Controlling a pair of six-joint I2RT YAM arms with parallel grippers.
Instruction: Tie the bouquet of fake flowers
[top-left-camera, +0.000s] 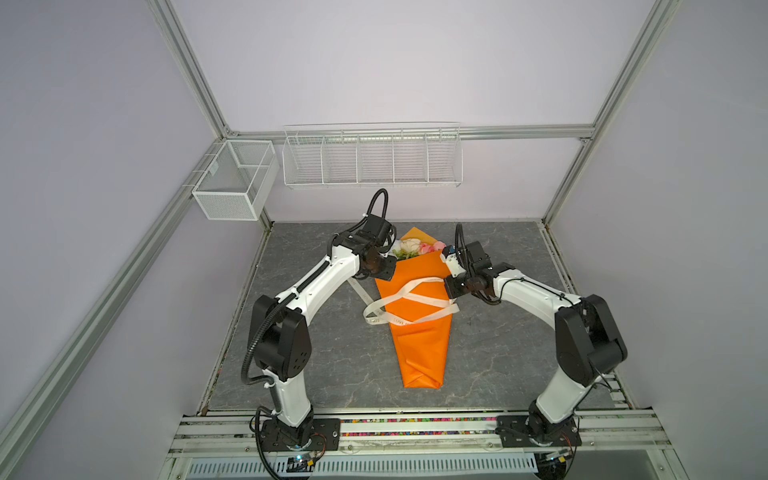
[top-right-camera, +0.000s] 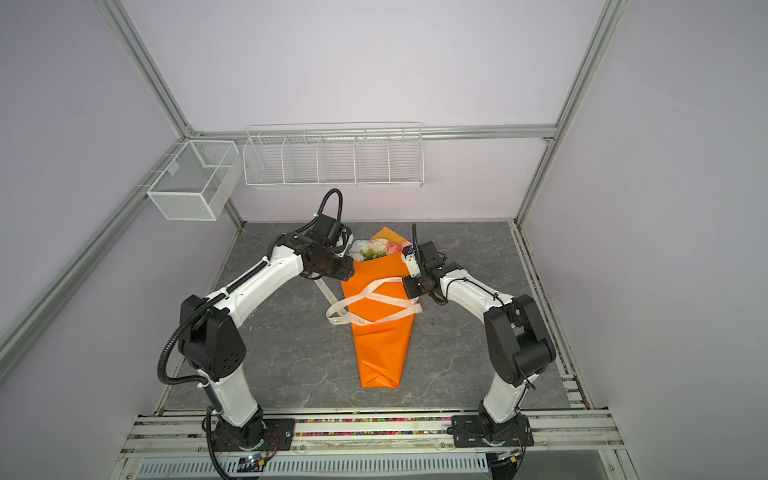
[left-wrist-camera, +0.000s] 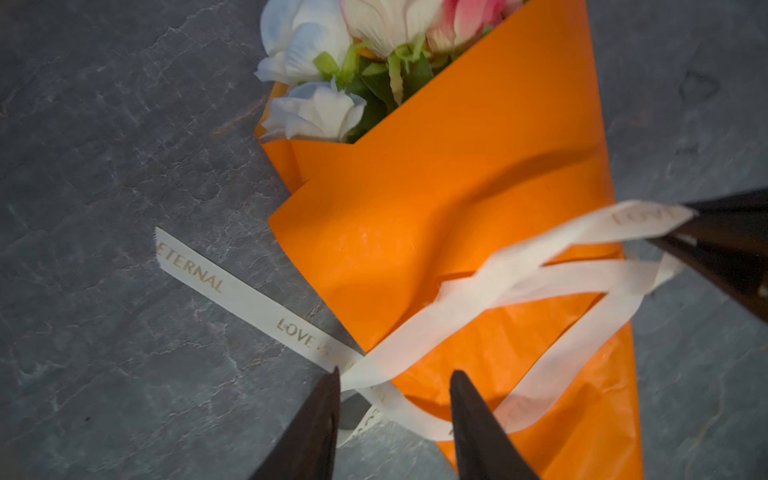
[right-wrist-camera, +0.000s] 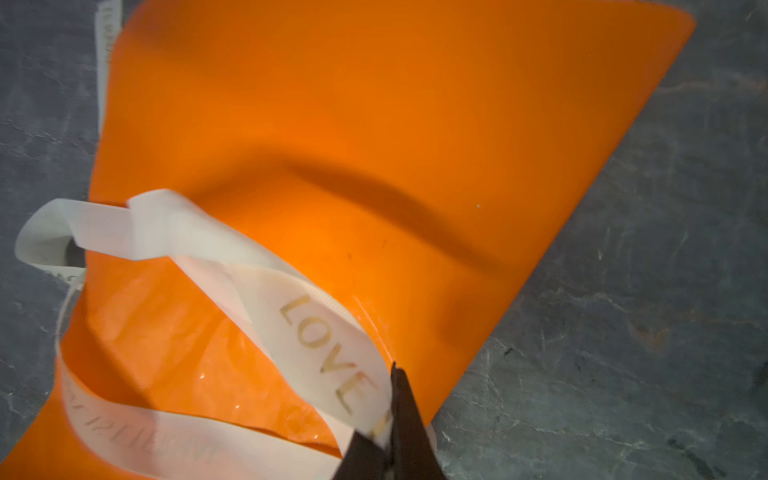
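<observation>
The bouquet of fake flowers (top-left-camera: 419, 332) (top-right-camera: 380, 345) lies on the slate table, wrapped in orange paper, with white, cream and pink heads (left-wrist-camera: 332, 37) at its far end. A cream ribbon (top-left-camera: 409, 297) (left-wrist-camera: 519, 274) (right-wrist-camera: 316, 328) with gold lettering loops loosely across the paper and crosses itself near the left edge. My left gripper (left-wrist-camera: 395, 374) is open high above the paper's upper left edge, with no ribbon between the fingers. My right gripper (right-wrist-camera: 392, 374) (top-left-camera: 451, 291) is shut on a ribbon end at the bouquet's right edge and holds it lifted off the paper.
One free ribbon end (left-wrist-camera: 191, 266) lies flat on the slate (top-left-camera: 316, 365) left of the bouquet. A mesh basket (top-left-camera: 232, 183) hangs on the left wall and a long wire rack (top-left-camera: 372, 160) on the back wall, above the table.
</observation>
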